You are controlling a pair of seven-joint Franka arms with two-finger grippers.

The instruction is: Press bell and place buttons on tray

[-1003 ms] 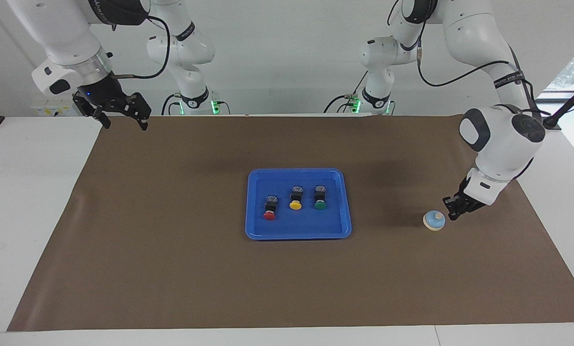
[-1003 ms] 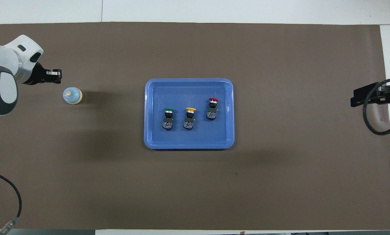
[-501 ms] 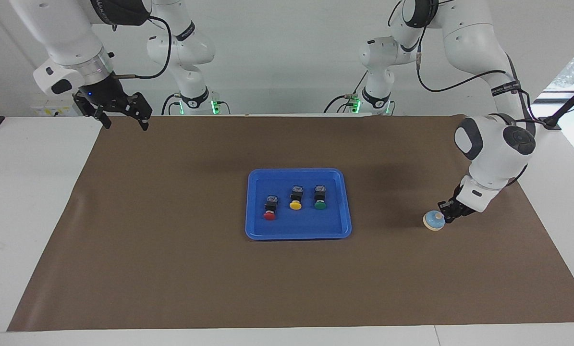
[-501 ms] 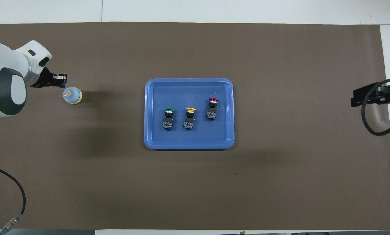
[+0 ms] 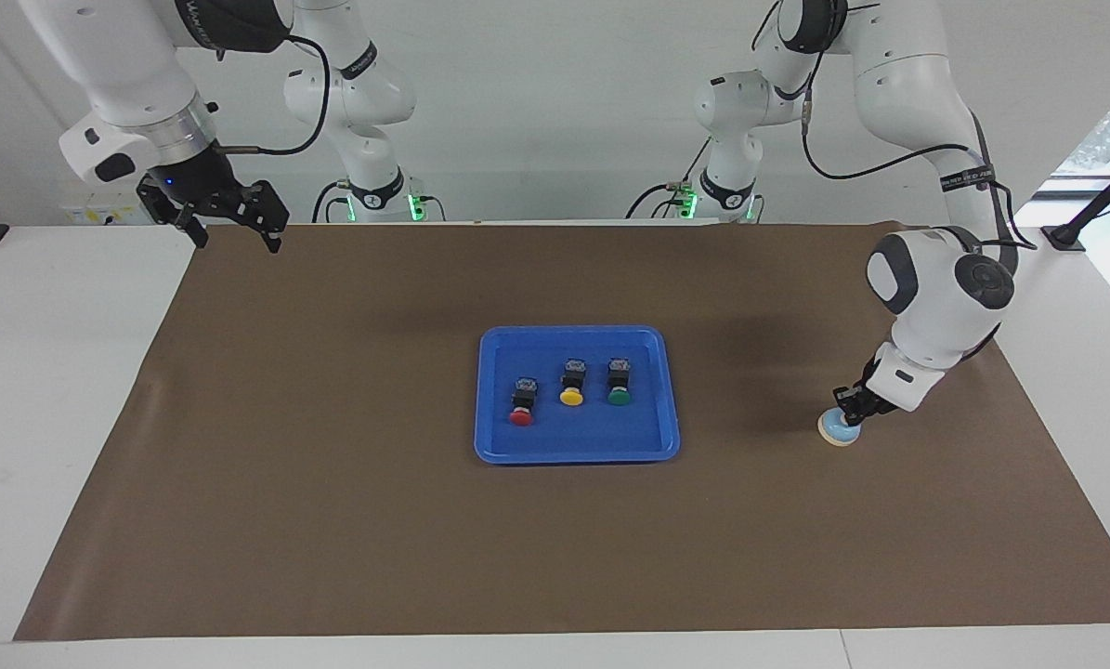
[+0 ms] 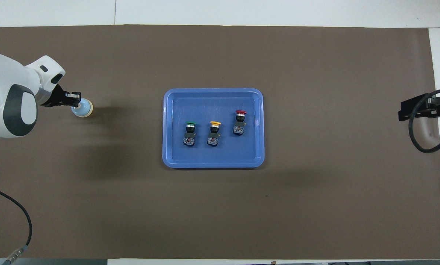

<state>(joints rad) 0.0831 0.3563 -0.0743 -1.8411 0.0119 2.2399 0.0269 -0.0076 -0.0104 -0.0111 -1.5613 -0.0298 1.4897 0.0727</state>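
I am looking at a white surface (image 5: pixel 53 372) covered almost wholly by a brown mat (image 5: pixel 332 511), with a plain white wall (image 5: pixel 536 111) at the robots' end and a strip of window at the left arm's end of the room.

In the middle of the mat lies the blue tray (image 5: pixel 489 437). Inside it stand all three buttons: the red button (image 5: pixel 521 408), the yellow button (image 5: pixel 571 386) and the green button (image 5: pixel 619 386), in a loose row and apart from one another, the red one a little farther from the robots than the other two.

The bell (image 5: pixel 837 429) sits on the mat toward the left arm's end, well apart from the tray. My left gripper (image 5: pixel 849 408) is down on it, fingers closed tip to tip, and the tips cover the knob on top of the dome; they grasp nothing.

My right gripper (image 5: pixel 235 232) waits in the air over the mat's edge at the right arm's end, fingers spread wide and holding nothing.
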